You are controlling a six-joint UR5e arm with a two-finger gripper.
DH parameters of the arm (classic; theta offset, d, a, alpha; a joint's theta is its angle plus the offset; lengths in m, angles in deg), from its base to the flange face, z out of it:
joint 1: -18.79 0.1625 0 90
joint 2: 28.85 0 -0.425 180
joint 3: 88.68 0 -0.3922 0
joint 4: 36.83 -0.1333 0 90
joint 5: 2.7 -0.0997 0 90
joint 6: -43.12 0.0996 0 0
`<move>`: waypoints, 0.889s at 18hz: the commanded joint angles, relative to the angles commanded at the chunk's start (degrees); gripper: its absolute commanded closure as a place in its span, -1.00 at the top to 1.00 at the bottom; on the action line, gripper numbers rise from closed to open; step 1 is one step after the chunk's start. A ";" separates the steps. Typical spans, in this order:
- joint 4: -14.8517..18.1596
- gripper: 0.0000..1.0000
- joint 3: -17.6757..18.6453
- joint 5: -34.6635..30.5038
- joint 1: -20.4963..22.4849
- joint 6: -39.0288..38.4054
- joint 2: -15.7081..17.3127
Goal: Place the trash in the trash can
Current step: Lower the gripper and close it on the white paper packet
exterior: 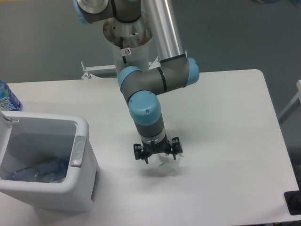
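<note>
Gripper over plastic packet, table centre; fingers open. Bin at 9 o'clock, well apart, water bottle inside.

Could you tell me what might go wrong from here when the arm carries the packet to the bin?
The packet is thin and not yet held by the pincer; if pinched only at its top edge, it could slip out. The bin has a tall, thick rim; a low carry might clip it or drop the packet short.
</note>
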 joint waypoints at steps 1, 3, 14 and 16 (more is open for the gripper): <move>0.17 0.33 0.00 0.00 0.00 0.00 0.09; 0.18 -0.23 0.00 -0.09 0.00 0.00 0.09; -0.26 -1.00 -1.05 0.70 0.00 0.00 1.23; -0.35 -1.00 -2.36 1.05 0.09 -0.35 2.10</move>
